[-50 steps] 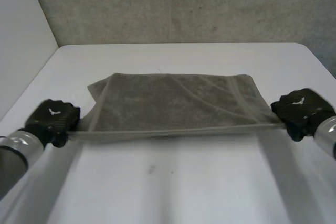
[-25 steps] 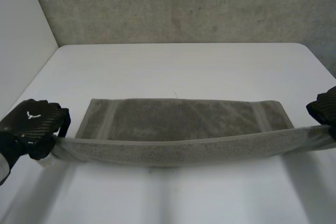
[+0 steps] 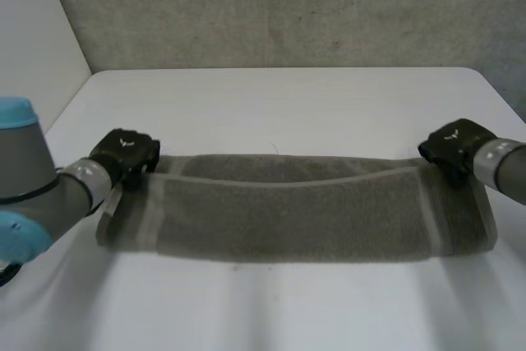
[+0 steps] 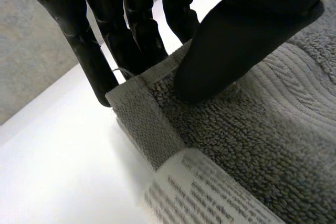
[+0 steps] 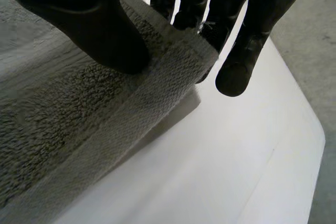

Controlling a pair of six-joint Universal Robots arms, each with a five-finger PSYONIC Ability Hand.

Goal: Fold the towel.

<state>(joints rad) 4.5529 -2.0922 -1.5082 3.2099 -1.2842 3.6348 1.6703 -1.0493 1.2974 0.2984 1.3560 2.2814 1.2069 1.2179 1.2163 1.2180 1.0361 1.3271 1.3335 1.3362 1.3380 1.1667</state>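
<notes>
The grey terry towel [image 3: 296, 215] lies as a long doubled band across the white table's [image 3: 288, 96] lower middle. At centre left the black left hand [image 3: 125, 154] pinches one top-layer corner. At centre right the black right hand [image 3: 450, 147] pinches the other, likely to lay the edges even.

Bare lab: white table [image 3: 288, 96], concrete wall [image 3: 288, 6]

Soft diffuse light; white table [image 3: 288, 104] bright, faint shadow beneath towel [image 3: 296, 215] near edge.
</notes>
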